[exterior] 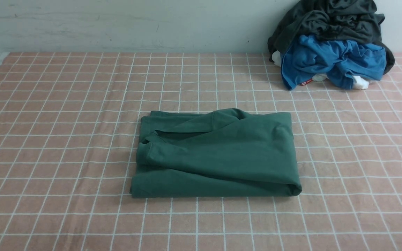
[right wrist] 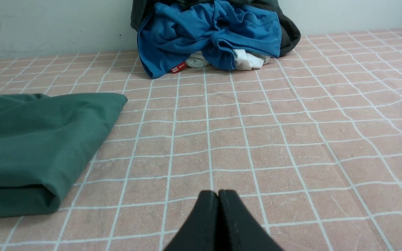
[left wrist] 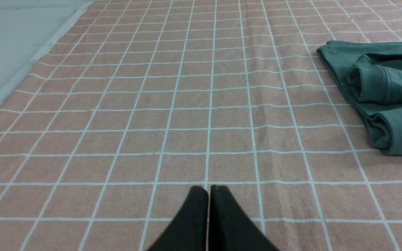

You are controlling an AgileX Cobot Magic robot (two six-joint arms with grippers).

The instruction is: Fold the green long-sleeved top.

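- while both arms stay out of the front view, the green long-sleeved top [exterior: 218, 153] lies folded into a compact rectangle near the middle of the pink checked cloth [exterior: 61, 139] that covers the table.
- its top layer runs in a diagonal flap from the far side down toward the near right corner, and a ribbed edge curls at the left end.
- in the left wrist view the left gripper [left wrist: 208, 190] shows two dark fingers pressed together, clenched on nothing, above bare cloth, well apart from the top's stacked left edges [left wrist: 382, 90].
- in the right wrist view the right gripper [right wrist: 217, 193] is likewise pinched closed and empty, over bare cloth, apart from the top's rounded fold.
- at the far right corner, against the pale wall [exterior: 117, 24], sits a heap of clothes: a dark grey garment [exterior: 330, 21] on top, a bright blue garment [exterior: 326, 62] under it, with bits of white fabric [right wrist: 248, 61] peeking out below.
- a small red tag [right wrist: 177, 68] shows at the blue garment's lower edge.
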